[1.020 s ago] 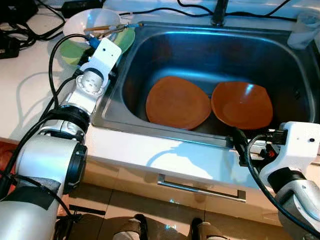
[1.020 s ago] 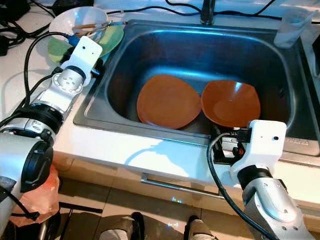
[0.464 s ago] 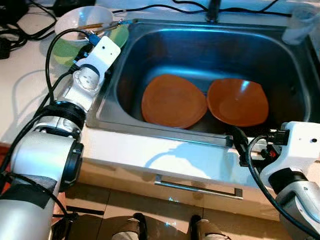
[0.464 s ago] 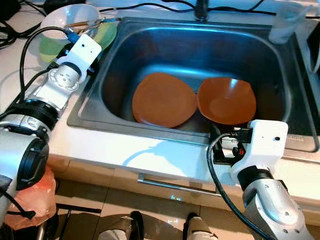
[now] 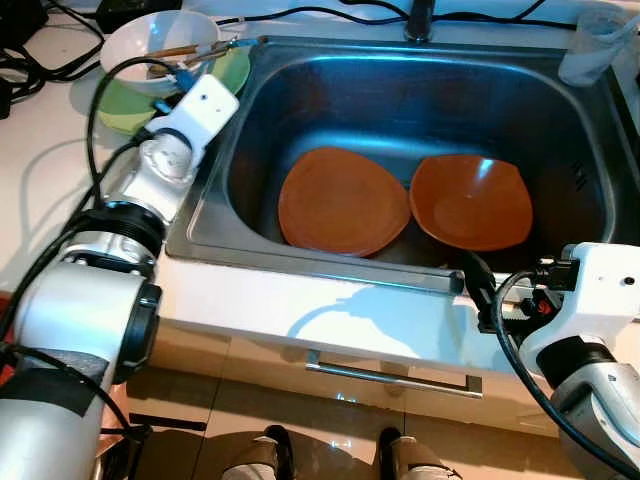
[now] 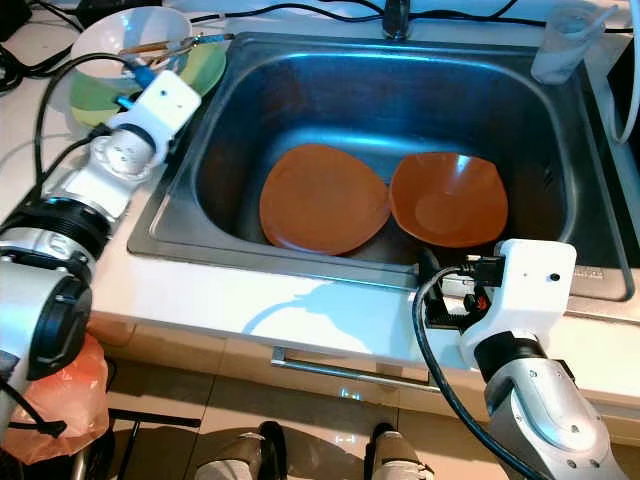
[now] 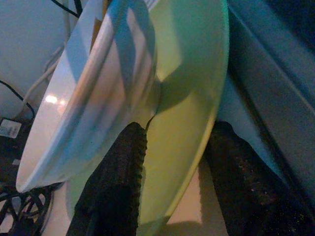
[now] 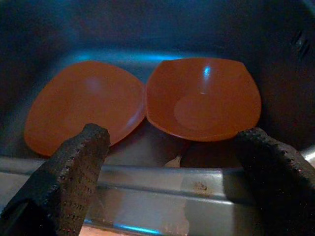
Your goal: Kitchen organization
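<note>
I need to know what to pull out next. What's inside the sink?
Inside the sink lie an orange plate and an orange bowl, edges touching. Whatever is under them is covered.

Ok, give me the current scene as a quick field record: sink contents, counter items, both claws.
sink: orange plate beside orange bowl, edges touching
counter left of sink: white bowl on green plate, utensils in bowl
cup: back right corner
left claw: open, fingers straddling green plate rim
right claw: open, at sink's front edge
</note>
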`<state>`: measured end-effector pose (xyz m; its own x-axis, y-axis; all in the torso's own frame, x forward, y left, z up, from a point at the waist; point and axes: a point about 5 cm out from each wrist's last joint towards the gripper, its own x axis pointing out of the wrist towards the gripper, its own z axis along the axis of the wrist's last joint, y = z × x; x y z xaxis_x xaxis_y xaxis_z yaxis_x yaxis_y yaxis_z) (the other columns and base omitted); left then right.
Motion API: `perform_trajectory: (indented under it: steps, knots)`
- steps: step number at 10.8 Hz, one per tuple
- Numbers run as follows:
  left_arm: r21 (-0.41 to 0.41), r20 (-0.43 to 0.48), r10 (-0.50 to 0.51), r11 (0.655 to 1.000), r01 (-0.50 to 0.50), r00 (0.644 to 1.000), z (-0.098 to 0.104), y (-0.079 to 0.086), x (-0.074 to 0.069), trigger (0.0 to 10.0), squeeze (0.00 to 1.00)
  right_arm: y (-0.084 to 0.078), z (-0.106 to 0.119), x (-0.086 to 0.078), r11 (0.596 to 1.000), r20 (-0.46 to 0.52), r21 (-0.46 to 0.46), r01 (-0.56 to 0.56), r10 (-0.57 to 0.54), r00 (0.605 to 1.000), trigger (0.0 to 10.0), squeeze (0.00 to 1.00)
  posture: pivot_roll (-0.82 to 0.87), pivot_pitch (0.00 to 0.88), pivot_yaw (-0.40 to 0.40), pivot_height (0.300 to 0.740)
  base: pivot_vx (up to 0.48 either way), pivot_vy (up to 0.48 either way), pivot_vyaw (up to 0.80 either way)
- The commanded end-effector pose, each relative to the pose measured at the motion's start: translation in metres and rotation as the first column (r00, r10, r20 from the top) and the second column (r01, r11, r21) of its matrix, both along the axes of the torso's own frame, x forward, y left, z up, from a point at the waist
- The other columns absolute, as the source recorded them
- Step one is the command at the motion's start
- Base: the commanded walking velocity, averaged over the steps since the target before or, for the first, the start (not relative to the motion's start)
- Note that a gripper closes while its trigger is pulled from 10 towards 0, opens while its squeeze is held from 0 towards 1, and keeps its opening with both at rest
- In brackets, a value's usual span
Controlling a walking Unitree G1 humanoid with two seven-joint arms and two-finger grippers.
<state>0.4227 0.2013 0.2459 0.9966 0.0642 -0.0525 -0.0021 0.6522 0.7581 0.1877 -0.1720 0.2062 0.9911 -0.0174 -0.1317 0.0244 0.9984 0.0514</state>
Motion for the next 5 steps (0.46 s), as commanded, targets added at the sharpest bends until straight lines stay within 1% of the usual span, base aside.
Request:
perform_trajectory:
  steps: [1,5]
  knots:
    - [0.01,-0.137,0.017,1.0,-0.016,0.99,-0.0331,0.0052,-0.0058,0.0,0.0,-0.0043,-0.0054,-0.0041,1.0,-0.043,-0.003,0.024,-0.024,0.999,10.0,0.0,-0.28,0.275,0.071,0.74,0.0,0.0,0.0]
    - [0.017,-0.152,0.026,1.0,-0.024,0.988,-0.0361,0.0108,-0.0074,0.0,0.0,-0.0054,-0.0062,-0.0046,1.0,-0.047,-0.005,0.027,-0.027,0.999,10.0,0.0,-0.28,0.277,0.069,0.74,0.0,0.0,0.0]
